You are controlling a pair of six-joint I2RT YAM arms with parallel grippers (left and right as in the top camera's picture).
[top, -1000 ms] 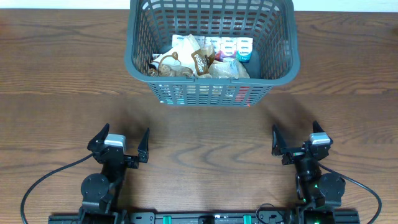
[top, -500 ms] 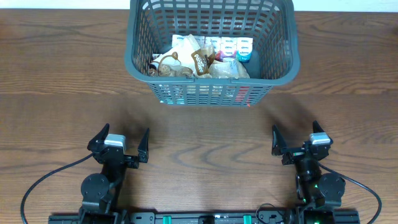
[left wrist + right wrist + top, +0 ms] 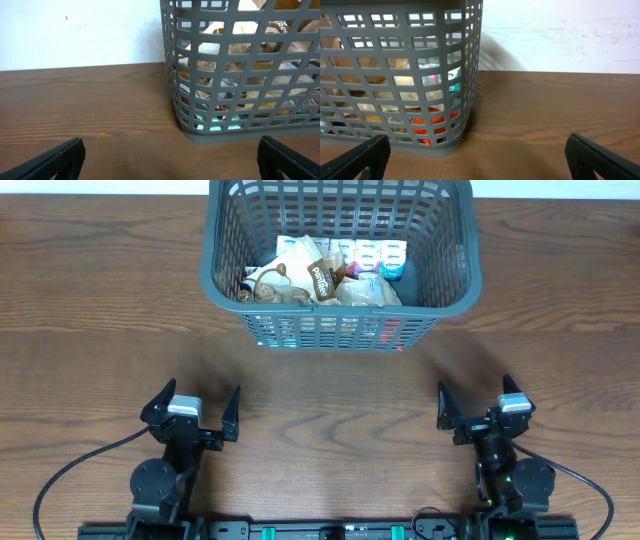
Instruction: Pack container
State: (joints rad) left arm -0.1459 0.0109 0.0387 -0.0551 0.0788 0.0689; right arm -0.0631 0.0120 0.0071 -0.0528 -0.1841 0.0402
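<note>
container (image 3: 225,270) on table (image 3: 100,330) holds snack packs (image 3: 320,275). left gripper (image 3: 198,402) and right gripper (image 3: 475,395): jaws spread wide, empty, well apart from container.

The container (image 3: 340,332), a large dark grey plastic basket with slotted lattice walls and a thick rim, is standing upright on the table (image 3: 320,405), roughly centred at the far edge of the overhead view. It is holding a heap of packs (image 3: 318,280) lying on its base: brown-and-white bags toward the left, a row of small white ones along the back. Red and teal wrappers are showing through the near wall's lower slots.
</note>
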